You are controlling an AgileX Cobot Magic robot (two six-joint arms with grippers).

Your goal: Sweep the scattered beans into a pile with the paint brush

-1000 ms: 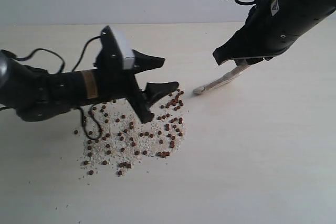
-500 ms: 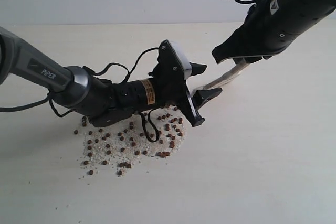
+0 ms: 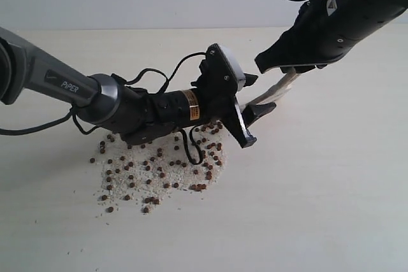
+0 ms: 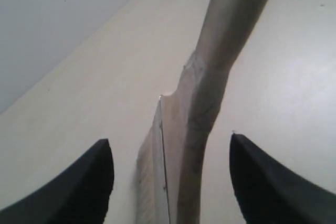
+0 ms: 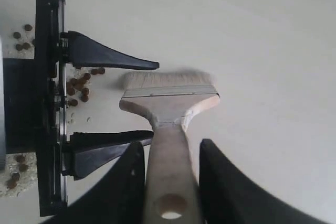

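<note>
**A:** Checking grips first: right gripper [image 5: 170, 169] was clamped on the paint brush [image 5: 168, 98] handle, up by the hole end?

**B:** Yes. Brush was angled down, bristles toward the table [image 3: 319, 208]. Couldn't tell if they touched.

**A:** Left gripper [image 3: 256, 95]?

**B:** Fingers spread wide, one on each side of the brush head, close but holding nothing.

**A:** Why straddle it?

**B:** My guess was a handover or a second grip. A hold near the ferrule would give a stiffer sweep, and the beans [image 3: 159, 170] were on the left arm's side.

**A:** Where exactly?

**B:** In a loose patch with whitish crumbs, under and beside the left arm, its nearest edge just beside the bristles. Not piled yet.
</note>
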